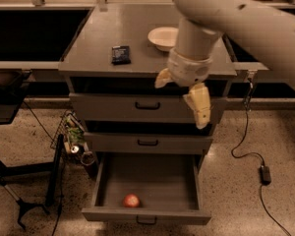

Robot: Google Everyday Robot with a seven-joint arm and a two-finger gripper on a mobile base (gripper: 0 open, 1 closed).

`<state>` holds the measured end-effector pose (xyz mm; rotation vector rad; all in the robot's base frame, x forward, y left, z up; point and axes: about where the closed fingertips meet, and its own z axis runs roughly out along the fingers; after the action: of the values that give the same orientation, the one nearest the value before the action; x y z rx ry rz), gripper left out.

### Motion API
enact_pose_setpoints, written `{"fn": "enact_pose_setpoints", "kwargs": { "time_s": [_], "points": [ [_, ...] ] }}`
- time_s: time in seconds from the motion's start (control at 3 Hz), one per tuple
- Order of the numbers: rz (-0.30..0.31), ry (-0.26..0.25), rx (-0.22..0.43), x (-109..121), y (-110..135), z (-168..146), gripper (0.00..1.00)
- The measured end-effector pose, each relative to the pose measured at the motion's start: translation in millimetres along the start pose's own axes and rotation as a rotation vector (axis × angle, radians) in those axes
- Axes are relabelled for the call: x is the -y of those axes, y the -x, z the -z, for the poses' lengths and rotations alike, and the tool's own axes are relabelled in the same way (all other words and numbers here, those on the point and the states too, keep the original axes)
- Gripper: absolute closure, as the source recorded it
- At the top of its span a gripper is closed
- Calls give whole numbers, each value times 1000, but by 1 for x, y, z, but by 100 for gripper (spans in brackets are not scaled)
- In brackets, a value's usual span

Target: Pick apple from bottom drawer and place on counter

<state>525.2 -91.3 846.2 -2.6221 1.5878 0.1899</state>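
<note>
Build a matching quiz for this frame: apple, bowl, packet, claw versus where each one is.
Things:
1 apple
2 bowl
3 packet
4 claw

Places:
A counter, left of the middle
B in the air in front of the top drawer
C inside the bottom drawer
D counter, partly behind the arm

Pairs: 1-C, 2-D, 3-A, 4-B
</note>
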Motion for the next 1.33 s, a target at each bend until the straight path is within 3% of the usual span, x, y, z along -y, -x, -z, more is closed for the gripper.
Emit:
{"fn": "enact_pose_setpoints", "kwargs": {
  "time_s": [0.33,0.67,1.0,1.33],
  "points": [
    [38,-17,2,7,2,-3,0],
    [38,-17,2,7,2,-3,0],
    [82,-56,-5,8,7,-5,0],
    [249,-102,19,24,27,-42,0]
  ]
}}
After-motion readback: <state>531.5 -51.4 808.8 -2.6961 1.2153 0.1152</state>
